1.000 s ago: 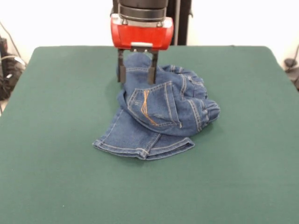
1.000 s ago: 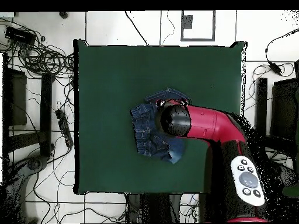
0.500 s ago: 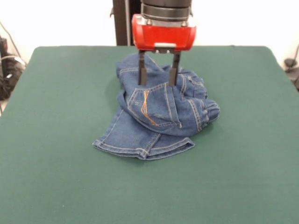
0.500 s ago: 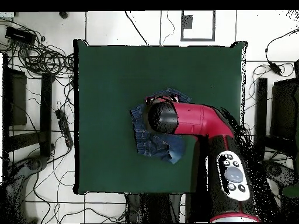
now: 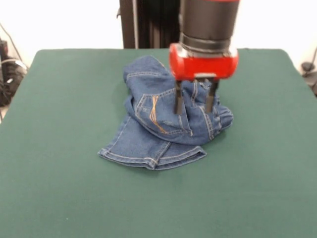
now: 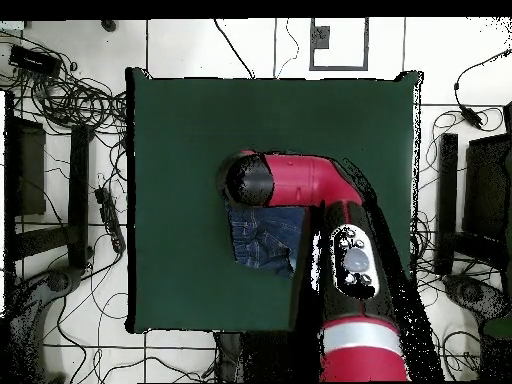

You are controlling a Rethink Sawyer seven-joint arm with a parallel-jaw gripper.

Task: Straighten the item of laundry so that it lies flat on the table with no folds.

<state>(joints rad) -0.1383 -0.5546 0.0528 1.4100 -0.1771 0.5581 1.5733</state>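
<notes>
The item of laundry [image 5: 159, 116] is a small pair of blue jeans lying in a crumpled heap near the middle of the table [image 5: 59, 129]. Its stitched back pocket faces up, and one leg is folded underneath and sticks out toward the front. My gripper [image 5: 193, 110] hangs open over the right part of the heap, its two dark fingers [image 5: 177, 103] spread with nothing held between them. I cannot tell whether the tips touch the denim. From overhead, the arm's end [image 6: 248, 180] covers the gripper and part of the jeans [image 6: 265, 242] on the table [image 6: 180, 140].
A black column [image 5: 143, 25] stands behind the table's far edge. In the overhead view, cables [image 6: 70, 95] and dark frames [image 6: 30, 170] lie on the floor to the left of the table, and more cables lie to its right. Wide green surface surrounds the heap.
The gripper has travelled from the far left part of the heap rightward and toward the front across the jeans, staying open. The jeans have not changed shape.
</notes>
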